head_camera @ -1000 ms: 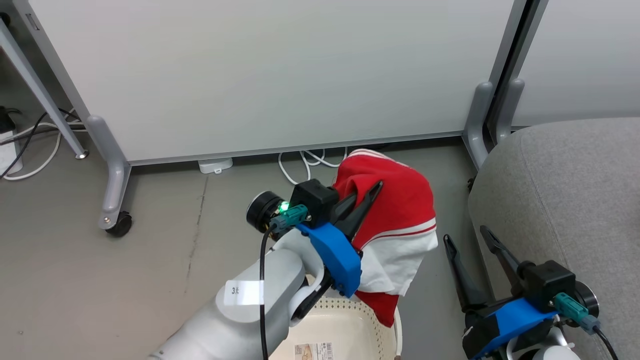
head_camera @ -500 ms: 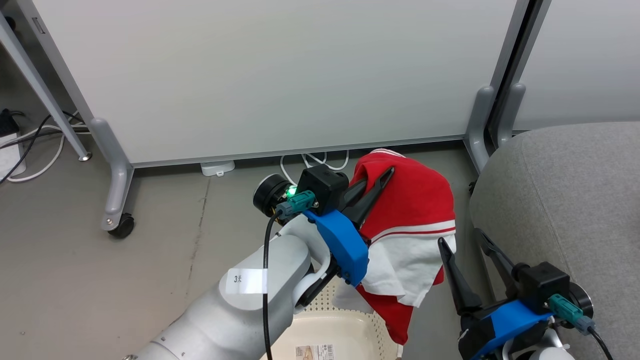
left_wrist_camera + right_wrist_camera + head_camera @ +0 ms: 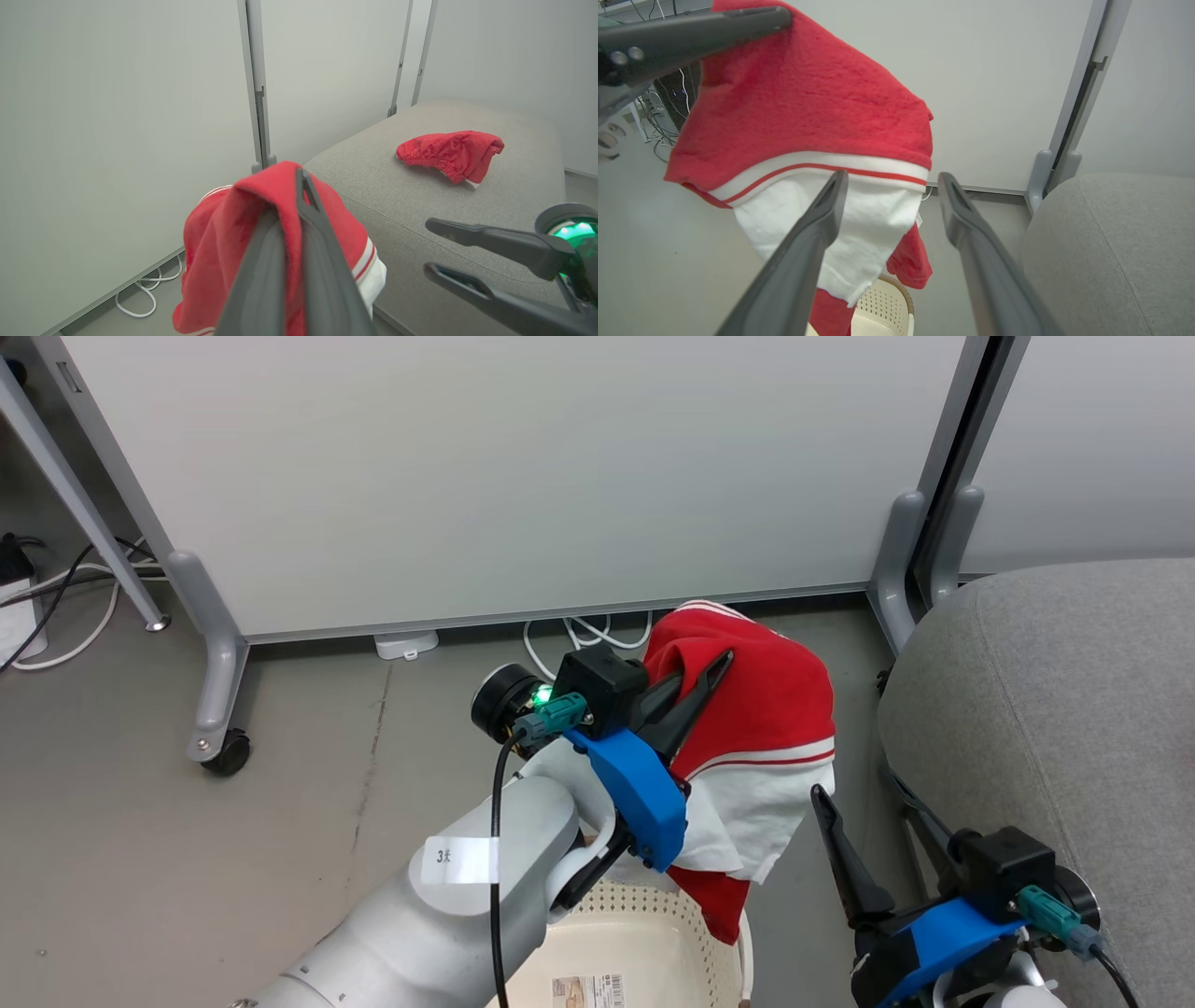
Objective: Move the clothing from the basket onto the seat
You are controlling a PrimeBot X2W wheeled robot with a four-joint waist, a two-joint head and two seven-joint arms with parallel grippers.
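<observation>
A red garment with white panel and stripes (image 3: 766, 728) hangs from my left gripper (image 3: 719, 667), which is shut on its upper fold, above the far end of the cream perforated basket (image 3: 644, 943). In the left wrist view my left gripper (image 3: 287, 196) pinches that fabric (image 3: 219, 233), with the grey seat (image 3: 420, 210) just beyond. A second red garment (image 3: 451, 151) lies on the seat. My right gripper (image 3: 859, 793) stands open between the hanging garment and the seat (image 3: 1074, 709). From the right wrist, my right gripper (image 3: 893, 176) points at the garment's white panel (image 3: 859, 219), jaws apart around nothing.
White partition panels on grey legs stand behind, one leg with a castor (image 3: 224, 756) at the left. Loose white cables (image 3: 569, 635) and a small white box (image 3: 403, 644) lie on the floor under the panel. Bare grey floor spreads to the left.
My left gripper has carried the garment a little to the right, toward the seat, and the hanging cloth has swung. My right gripper has barely moved, still open.
</observation>
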